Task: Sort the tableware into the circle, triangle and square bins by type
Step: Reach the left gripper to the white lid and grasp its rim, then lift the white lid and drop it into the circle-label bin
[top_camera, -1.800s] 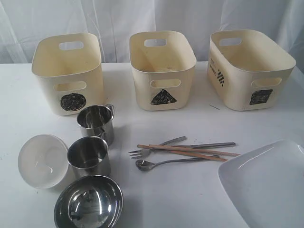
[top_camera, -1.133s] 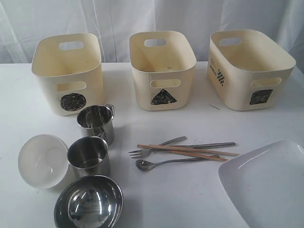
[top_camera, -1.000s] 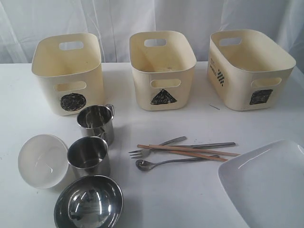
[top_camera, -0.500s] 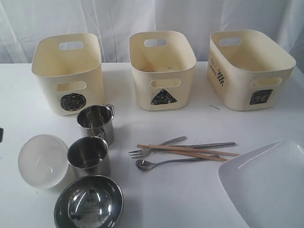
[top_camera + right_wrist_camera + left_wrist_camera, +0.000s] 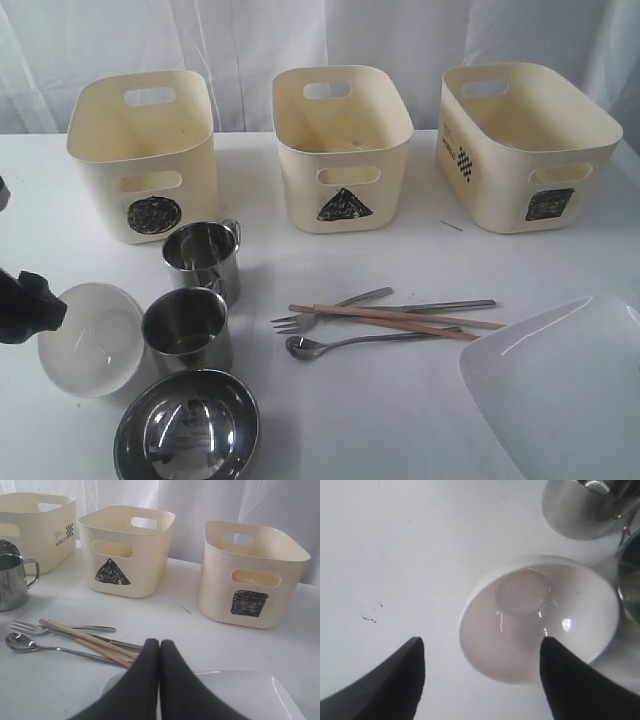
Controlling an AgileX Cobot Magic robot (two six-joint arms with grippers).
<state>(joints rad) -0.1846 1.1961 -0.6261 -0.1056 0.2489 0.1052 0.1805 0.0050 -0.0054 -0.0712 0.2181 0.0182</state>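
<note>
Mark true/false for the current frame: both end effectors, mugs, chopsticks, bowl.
1. The left end effector is open, close to the small white dish. True.
2. The right end effector is open. False: it is shut, fingers together.
3. The chopsticks lie across the fork. True.
4. A mug sits in the triangle bin. False: both mugs stand on the table before the circle bin.
5. The bowl rests on the big plate. False: they lie apart, at opposite sides.
</note>
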